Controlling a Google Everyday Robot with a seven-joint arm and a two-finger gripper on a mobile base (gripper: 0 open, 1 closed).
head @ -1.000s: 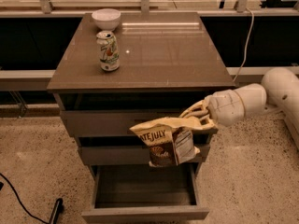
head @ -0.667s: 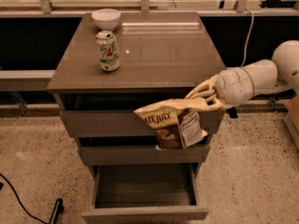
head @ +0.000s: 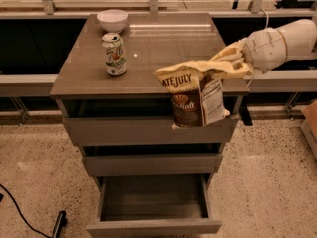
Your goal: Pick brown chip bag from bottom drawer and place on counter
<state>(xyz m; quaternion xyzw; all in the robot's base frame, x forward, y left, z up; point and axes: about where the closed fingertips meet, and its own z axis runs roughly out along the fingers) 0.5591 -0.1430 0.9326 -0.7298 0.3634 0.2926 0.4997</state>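
A small round white bowl (head: pixel 112 20) sits at the desk's (head: pixel 163 43) back left corner. A white-and-green drink can (head: pixel 114 54) stands upright just before it, well apart from the gripper (head: pixel 230 63) at the desk's front right edge. A black cable (head: pixel 19 211) lies across the speckled floor (head: pixel 267 182).

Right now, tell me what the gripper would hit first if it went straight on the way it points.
The gripper, shut on the brown chip bag, points left across the counter. The drink can looks first in line, though depth is unclear.
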